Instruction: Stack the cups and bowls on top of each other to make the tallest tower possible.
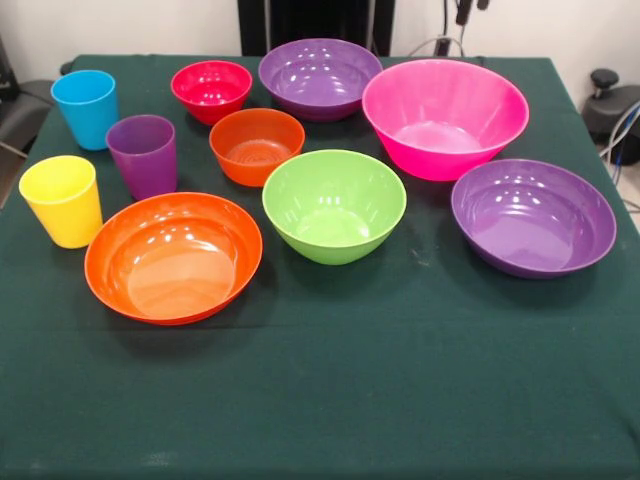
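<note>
Ten pieces spread across the green-clothed surface (330,400), every one upright, mouth up, and every one empty. Nothing stacked, no tower here.

Down the picture's left side run the three cups: the blue cup (85,108) farthest back, the purple cup (143,155) just ahead of it and a touch to the right, the yellow cup (62,200) nearest the camera at the left edge.

Along the back sit the small red bowl (211,90) and, just beside it to the right, a purple bowl (320,78). Then the big pink bowl (445,117), close against that purple one. In the middle, the small orange bowl (257,146) sits near the purple cup, with the green bowl (334,205) just in front and right of it. The wide orange bowl (173,256) stands front left, close by the yellow cup. The second purple bowl (533,216) sits far right, below the pink.

Only the gripper's fingertips show in this view, at the top edge.
</note>
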You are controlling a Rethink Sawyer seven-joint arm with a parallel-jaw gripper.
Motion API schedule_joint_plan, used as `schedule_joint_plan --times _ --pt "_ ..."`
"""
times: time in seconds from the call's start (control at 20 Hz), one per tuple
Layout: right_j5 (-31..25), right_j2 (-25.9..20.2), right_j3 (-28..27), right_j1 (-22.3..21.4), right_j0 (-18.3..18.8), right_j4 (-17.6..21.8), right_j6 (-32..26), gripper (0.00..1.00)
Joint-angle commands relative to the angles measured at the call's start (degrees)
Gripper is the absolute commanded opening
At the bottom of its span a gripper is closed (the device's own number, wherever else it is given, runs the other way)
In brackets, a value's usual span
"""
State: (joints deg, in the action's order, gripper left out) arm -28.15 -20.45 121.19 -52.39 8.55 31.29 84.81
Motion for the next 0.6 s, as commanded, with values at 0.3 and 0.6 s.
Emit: schedule_joint_plan --times 0.3,0.6 --pt "5.86 6.58 -4.59 8.25 -1.41 8.23 6.77 1.00" --pt "5.43 6.97 -2.31 6.05 -1.40 5.92 7.25 1.00"
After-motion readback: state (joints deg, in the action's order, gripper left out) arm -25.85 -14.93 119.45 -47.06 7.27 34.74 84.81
